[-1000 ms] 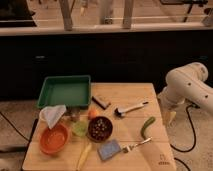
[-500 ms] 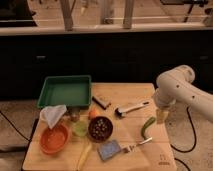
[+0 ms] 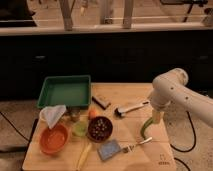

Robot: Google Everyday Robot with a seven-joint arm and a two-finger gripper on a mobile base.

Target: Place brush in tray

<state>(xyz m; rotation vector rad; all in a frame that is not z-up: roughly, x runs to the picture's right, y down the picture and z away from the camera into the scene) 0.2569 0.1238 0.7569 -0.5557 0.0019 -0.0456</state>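
The brush (image 3: 132,108) lies on the wooden table right of centre, its white handle pointing right and its dark head toward the left. The green tray (image 3: 65,92) sits at the table's back left, with nothing inside that I can see. My white arm reaches in from the right. Its gripper (image 3: 156,116) hangs just right of the brush's handle end, above a curved green vegetable (image 3: 145,128). The gripper is open and holds nothing; it is apart from the brush.
A short dark block (image 3: 101,101) lies between tray and brush. Also on the table are a dark bowl (image 3: 100,128), an orange bowl (image 3: 53,139), a white cloth (image 3: 52,115), a fork (image 3: 135,146) and a blue sponge (image 3: 109,149). A dark counter wall stands behind.
My arm has swung left from the table's right edge and come down over the table, close to the brush's handle end. The objects have not moved.
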